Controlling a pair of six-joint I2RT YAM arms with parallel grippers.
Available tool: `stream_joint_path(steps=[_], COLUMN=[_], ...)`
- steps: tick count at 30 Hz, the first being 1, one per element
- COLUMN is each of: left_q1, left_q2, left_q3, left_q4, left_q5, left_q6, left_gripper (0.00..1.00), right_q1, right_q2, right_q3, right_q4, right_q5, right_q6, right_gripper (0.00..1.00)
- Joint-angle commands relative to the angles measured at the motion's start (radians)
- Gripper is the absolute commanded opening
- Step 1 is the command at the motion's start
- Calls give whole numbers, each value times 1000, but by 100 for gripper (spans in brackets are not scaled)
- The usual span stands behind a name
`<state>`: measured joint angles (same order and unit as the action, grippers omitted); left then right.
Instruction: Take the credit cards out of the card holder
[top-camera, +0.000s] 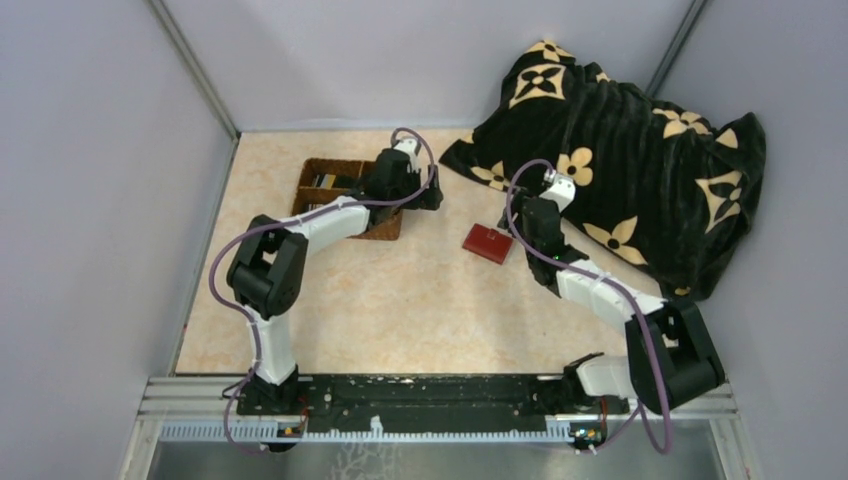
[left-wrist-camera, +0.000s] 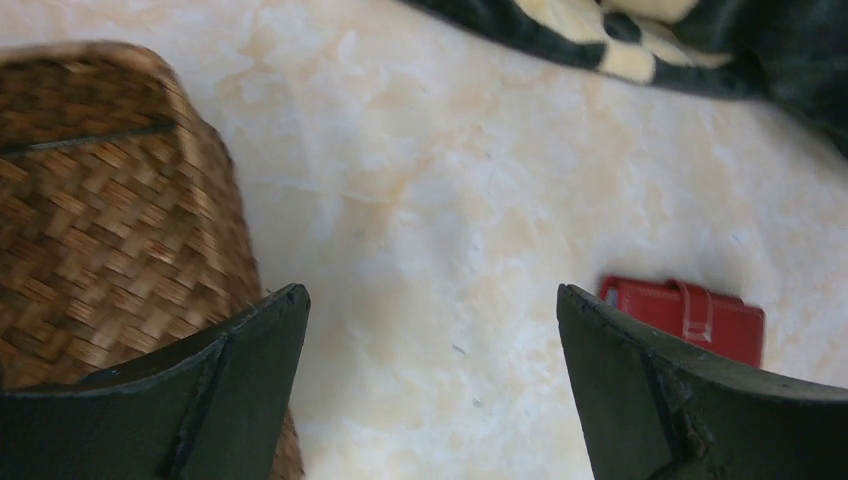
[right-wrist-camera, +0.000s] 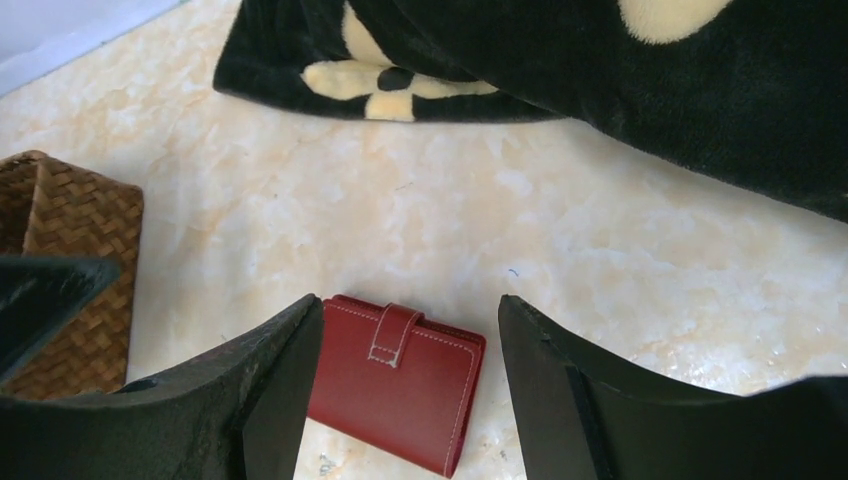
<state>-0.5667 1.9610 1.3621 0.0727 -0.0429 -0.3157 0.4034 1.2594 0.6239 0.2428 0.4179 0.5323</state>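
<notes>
The card holder is a small red wallet lying shut on the table, its snap tab across the top. My right gripper hovers just over it, open, a finger on either side of it and nothing gripped; in the top view the right gripper is at the holder's right edge. Further left, my left gripper is open and empty beside the basket; in the left wrist view the left gripper has the holder past its right finger. Dark striped flat pieces that look like credit cards lie in the basket's far compartment.
A brown wicker divided basket stands at the back left, under the left arm, and its woven wall fills the left of the left wrist view. A black blanket with cream flowers is heaped at the back right. Grey walls enclose the table.
</notes>
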Motion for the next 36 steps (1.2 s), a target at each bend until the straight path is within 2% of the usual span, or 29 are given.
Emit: stream_joint_path(steps=[1,6,9,11,14,17,24,36], left_q1=[-89,-168,-213,-230,-248,-270,-278,-278], left_q2=[-115,-205,-238,-252,-256,-238,-210,-181], left_q3=[-42,-139,-234,-315,-393,-407,-437,-460], left_q4=[-3,94,171,233,307,302,323,337], left_q5=[52,155,134,133,132,103,85,57], left_q6=[48,-23,-54,-90,-138,-151,-206,-250], left_gripper=[99,99,99,99,99,99,99,99], right_q1=[-52,-126,-129,-129,-129,-129,-126,-40], right_q2=[45,140,209,240,271,290,299,221], right_q3=[60,102,149,152,168,174,106,-49], right_q4=[-6,-39,-101,-95,-94,-107,-83,-59], right_q5=[-60,-194,-205,-232,-270,-302,-402,-460], right_q6=[30,53,26,17,14,15,60,131], right_gripper=[65,60,54,45,23,14,5,3])
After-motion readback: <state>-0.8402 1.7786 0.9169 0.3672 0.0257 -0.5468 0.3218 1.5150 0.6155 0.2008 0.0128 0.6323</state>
